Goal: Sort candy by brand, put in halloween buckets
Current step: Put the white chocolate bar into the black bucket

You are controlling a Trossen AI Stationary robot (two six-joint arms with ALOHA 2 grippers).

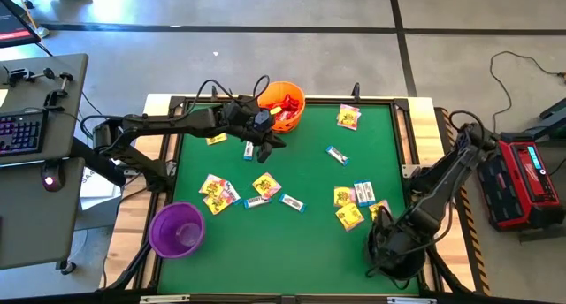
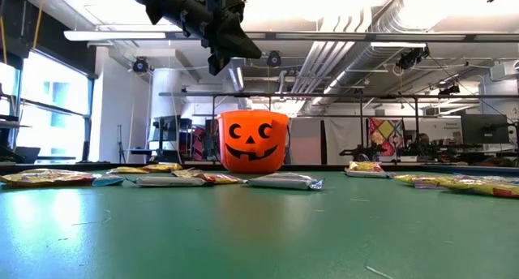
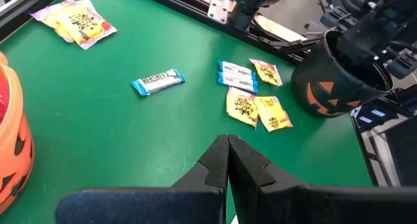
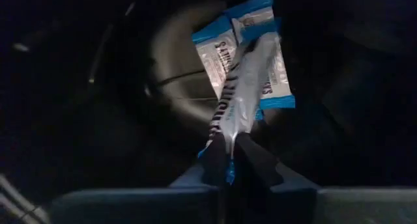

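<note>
The right end effector (image 4: 228, 160) was down inside the black bucket (image 1: 395, 251), fingers pinched on one end of a white-blue candy bar (image 4: 242, 94) that dangled over two others of the same kind (image 4: 225, 51) already lying on the bucket's bottom. The left end effector (image 1: 263, 141) hung just beside the orange bucket (image 1: 292, 94) with its fingers pressed together and nothing in them, while yellow packets (image 1: 348, 216) lay on the green worktop (image 1: 309, 176) near the black bucket. My guess: these wrappers are super light, crinkly and kinda slippery, so pinching the flat crimped end looks like the way to go.
</note>
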